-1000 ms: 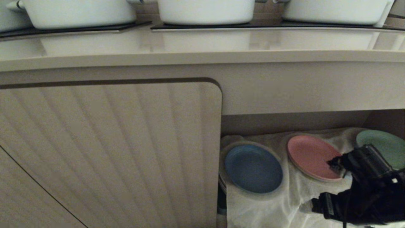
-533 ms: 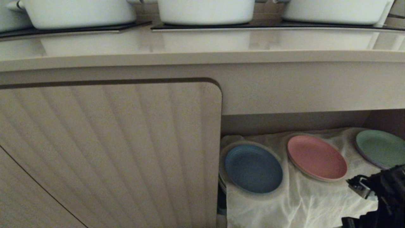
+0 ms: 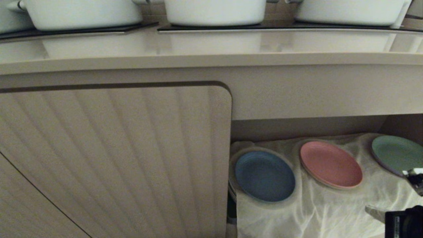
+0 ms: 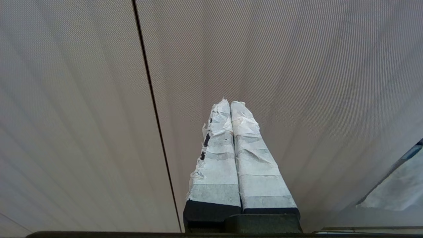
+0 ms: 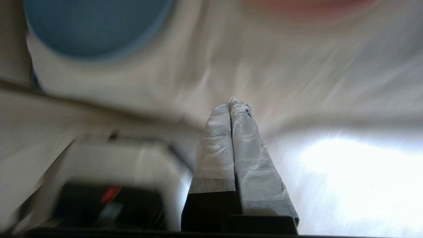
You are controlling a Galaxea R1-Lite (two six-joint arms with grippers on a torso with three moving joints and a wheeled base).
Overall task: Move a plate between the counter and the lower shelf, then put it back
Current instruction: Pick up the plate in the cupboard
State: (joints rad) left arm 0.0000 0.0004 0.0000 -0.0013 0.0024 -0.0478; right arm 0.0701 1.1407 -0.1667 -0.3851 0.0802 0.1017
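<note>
The light blue plate [image 3: 264, 176] lies flat on the white cloth of the lower shelf [image 3: 330, 211], at its left end next to the cabinet door. The right wrist view shows the plate [image 5: 96, 26] at the upper left, on the cloth. My right gripper [image 5: 233, 100] is shut and empty, hanging above the cloth at the shelf's front and touching nothing. Only a bit of the right arm [image 3: 404, 221] shows at the head view's lower right corner. My left gripper [image 4: 230, 103] is shut, empty and parked facing the ribbed door. The glossy counter [image 3: 211, 46] above holds no plate.
A pink plate [image 3: 330, 164] and a green plate [image 3: 395, 153] lie to the right of the blue one on the cloth. White pots [image 3: 214, 11] stand on black hob panels at the counter's back. A ribbed cabinet door [image 3: 115, 158] closes off the left.
My right arm has pulled back from the pink plate's near rim toward the lower right, almost out of the head view. Its gripper has gone from open to shut. The plates have not moved.
</note>
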